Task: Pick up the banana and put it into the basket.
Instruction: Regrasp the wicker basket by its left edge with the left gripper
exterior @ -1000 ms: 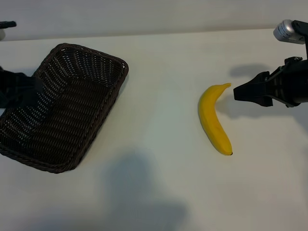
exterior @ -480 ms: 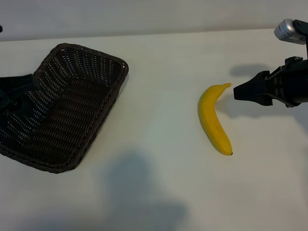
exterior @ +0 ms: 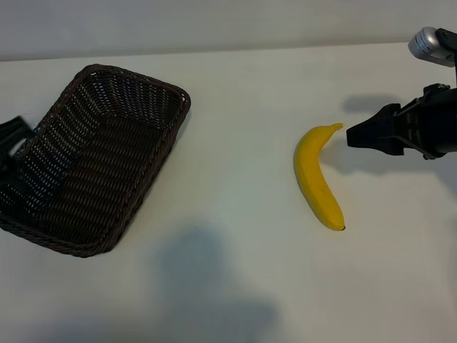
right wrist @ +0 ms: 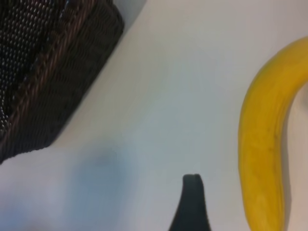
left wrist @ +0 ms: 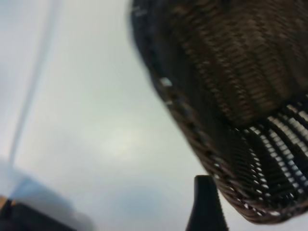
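The yellow banana (exterior: 314, 179) lies alone on the white table, right of centre, its dark tip toward the front. My right gripper (exterior: 351, 137) hovers just right of the banana's stem end, open and empty. In the right wrist view one black finger (right wrist: 191, 197) shows beside the banana (right wrist: 262, 144). The dark-brown wicker basket (exterior: 136, 76) sits at the left with nothing in it. My left gripper (exterior: 10, 136) is at the far left edge behind the basket's wall, open. One of its fingers (left wrist: 207, 202) shows close to the basket's rim (left wrist: 192, 130).
The white table (exterior: 235, 143) stretches between basket and banana. A soft shadow (exterior: 207, 286) falls on its front middle. The table's back edge runs along the top of the exterior view. A silver part of the right arm (exterior: 428, 44) sits at the top right.
The left arm has drawn back to the left, from over the basket's left wall to the picture's edge. The right gripper, banana and basket have not moved.
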Tool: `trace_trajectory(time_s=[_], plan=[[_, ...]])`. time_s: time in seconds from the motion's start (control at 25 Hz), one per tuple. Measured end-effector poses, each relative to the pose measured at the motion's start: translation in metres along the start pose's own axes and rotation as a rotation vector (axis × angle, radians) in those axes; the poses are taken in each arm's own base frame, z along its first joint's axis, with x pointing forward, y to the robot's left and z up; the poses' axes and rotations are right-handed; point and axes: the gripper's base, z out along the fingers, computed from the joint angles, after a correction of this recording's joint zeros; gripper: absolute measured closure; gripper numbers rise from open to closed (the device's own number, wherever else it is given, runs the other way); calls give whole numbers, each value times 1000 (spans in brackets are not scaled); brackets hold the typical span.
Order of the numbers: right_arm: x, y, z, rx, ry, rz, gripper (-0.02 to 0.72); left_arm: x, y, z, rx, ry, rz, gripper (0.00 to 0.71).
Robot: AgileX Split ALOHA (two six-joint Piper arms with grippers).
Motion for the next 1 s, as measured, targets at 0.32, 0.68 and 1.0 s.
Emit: trace_trajectory(time_s=[0.32,0.68,1.0], plan=[[0,0,0,0,0,11,109,11,18,7,-13,-35,-256,181],[0,0,0,0,0,22,109,17,24,36,11,-47,-377,181],[0,0,0,0,0,26,109,21,28,48,11,-47,-373,181]])
